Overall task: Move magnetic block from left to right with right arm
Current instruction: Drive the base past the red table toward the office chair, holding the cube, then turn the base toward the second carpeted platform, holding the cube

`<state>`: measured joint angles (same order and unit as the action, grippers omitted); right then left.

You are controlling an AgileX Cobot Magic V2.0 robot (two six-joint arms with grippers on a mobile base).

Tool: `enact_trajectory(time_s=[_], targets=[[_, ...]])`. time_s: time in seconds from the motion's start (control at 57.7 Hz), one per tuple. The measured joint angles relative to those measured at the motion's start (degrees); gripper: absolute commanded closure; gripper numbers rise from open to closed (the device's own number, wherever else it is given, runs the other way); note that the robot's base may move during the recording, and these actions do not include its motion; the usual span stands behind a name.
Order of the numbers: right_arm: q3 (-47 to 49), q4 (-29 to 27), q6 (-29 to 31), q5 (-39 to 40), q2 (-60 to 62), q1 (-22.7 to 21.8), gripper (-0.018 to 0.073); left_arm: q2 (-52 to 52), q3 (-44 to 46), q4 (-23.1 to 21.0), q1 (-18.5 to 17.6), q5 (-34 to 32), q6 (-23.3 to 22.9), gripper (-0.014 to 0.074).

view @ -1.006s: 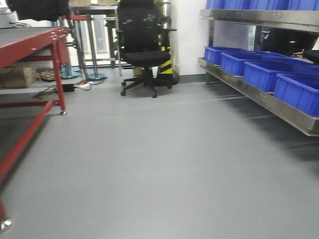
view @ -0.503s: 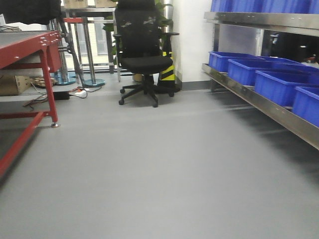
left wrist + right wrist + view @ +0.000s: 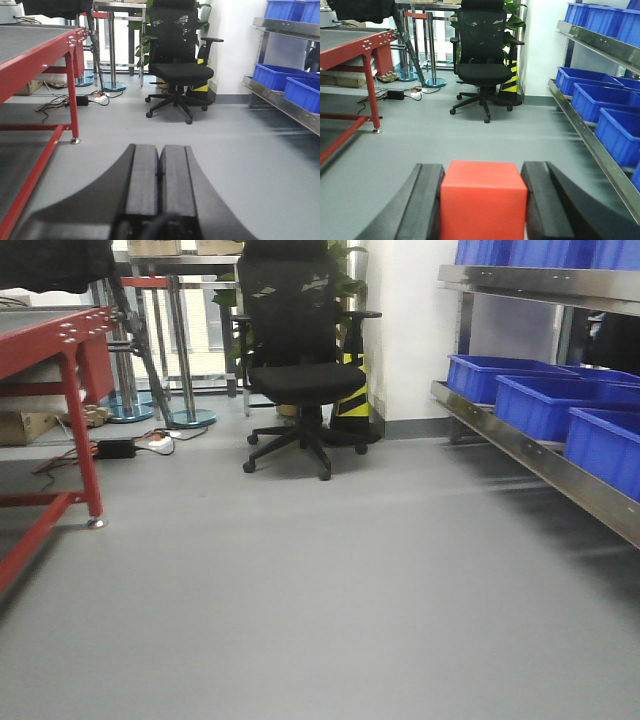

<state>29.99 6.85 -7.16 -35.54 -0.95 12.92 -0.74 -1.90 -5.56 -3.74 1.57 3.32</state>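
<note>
Open floor (image 3: 320,610) ahead, bounded by red table (image 3: 70,345) left, office chair (image 3: 300,375) beyond, shelf (image 3: 545,458) right.

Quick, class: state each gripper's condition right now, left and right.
Left gripper: shut, holding nothing.
Right gripper: shut on the magnetic block.

Grey floor (image 3: 330,620), smooth and mostly bare. A black office chair (image 3: 305,383) stands on it on its castors. A white power strip (image 3: 155,443) and loose cables lie at far left. The red-framed tabletop (image 3: 30,42) stands on the floor at left. A steel shelf (image 3: 560,475) at right carries blue bins (image 3: 540,405) in a row.
</note>
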Motion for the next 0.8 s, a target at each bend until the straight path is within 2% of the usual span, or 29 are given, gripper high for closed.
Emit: enact_trajectory(time_s=[0.798], targets=[[0.00, 0.00, 0.00, 0.00, 0.00, -0.13, 0.0360, 0.00, 0.00, 0.00, 0.00, 0.00, 0.00, 0.0722]])
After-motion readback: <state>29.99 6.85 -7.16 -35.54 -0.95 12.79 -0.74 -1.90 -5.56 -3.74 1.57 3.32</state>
